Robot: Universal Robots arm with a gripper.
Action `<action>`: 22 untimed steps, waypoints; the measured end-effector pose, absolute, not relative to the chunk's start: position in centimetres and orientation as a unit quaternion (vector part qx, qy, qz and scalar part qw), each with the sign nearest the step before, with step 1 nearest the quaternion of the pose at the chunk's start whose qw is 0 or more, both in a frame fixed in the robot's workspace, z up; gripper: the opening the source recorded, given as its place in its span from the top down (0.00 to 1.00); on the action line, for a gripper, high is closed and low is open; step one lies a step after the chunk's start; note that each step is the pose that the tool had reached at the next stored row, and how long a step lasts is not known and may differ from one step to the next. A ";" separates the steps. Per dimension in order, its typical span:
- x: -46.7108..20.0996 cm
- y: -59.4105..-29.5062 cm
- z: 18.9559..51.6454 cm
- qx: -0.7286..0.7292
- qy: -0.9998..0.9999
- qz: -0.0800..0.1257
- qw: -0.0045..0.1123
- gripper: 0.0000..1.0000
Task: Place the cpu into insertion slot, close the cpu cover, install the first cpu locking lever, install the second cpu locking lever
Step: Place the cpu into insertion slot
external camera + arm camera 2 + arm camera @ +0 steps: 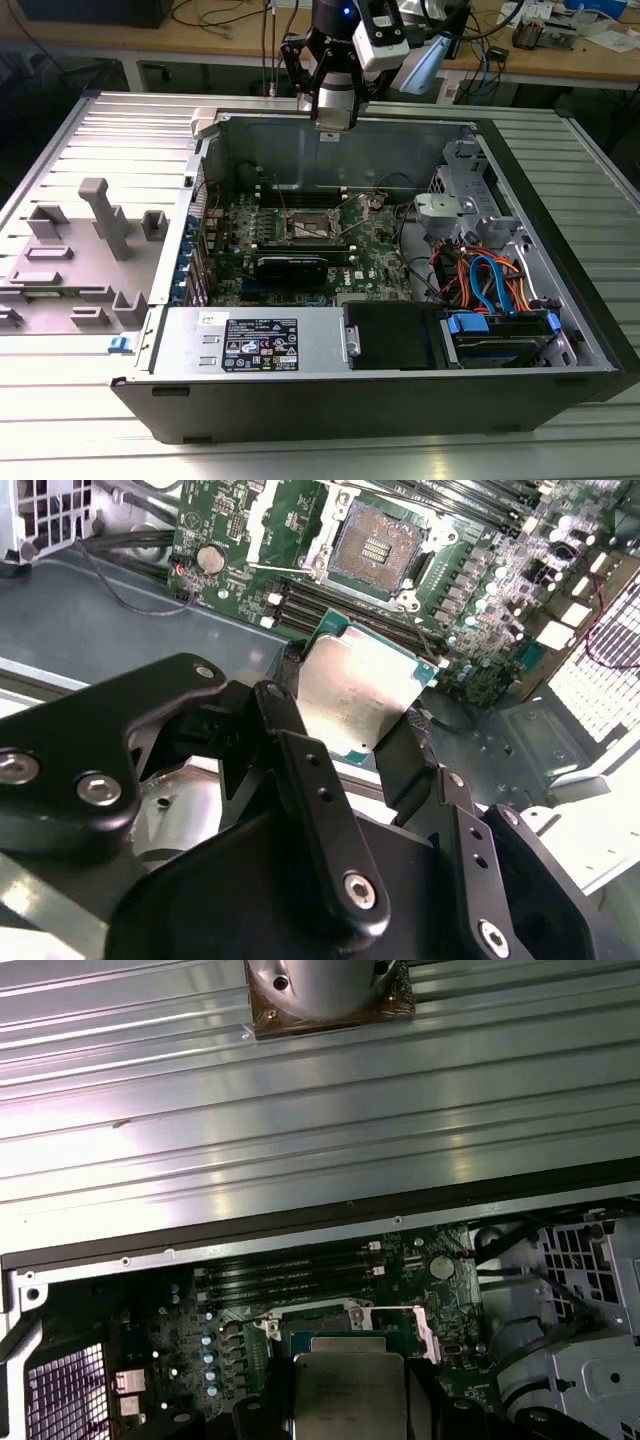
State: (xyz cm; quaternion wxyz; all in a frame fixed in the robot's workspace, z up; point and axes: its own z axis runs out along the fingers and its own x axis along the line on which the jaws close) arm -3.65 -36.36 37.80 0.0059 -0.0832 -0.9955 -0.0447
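My gripper [350, 720] is shut on the cpu [362, 688], a flat square chip with a dull silver top and a green edge, pinched by two opposite sides between black fingers [290, 705]. In the exterior view the gripper [335, 118] hangs above the rear wall of the open computer case. The insertion slot [375, 548] lies uncovered on the green motherboard, its dark contact field showing inside a silvery surround, well below and beyond the chip. A silvery frame plate, apparently the cpu cover [285, 515], stands raised at one side of the slot. The slot [310, 226] sits mid-board. The first wrist view shows the cpu [350, 1395] above the board.
Long black RAM slots [330, 605] run beside the socket. The case holds a grey power supply [250, 345] at the front, and a drive bay with blue and orange cables [490, 285] on the exterior view's right. A grey fixture with pegs [100, 225] lies outside on the exterior view's left.
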 end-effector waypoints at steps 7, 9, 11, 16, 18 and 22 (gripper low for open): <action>-3.6 -36.4 37.8 -0.089 -0.995 -0.045 0.006 0.46; -3.6 -36.4 37.8 -0.089 -0.995 -0.045 0.006 0.46; -3.6 -36.4 37.8 -0.089 -0.995 -0.045 0.006 0.46; -3.6 -36.5 37.8 -0.089 -0.995 -0.045 0.006 0.46; -3.6 -36.9 37.8 -0.089 -0.995 -0.045 0.006 0.46; -3.6 -37.1 37.8 -0.091 -0.995 -0.045 0.006 0.46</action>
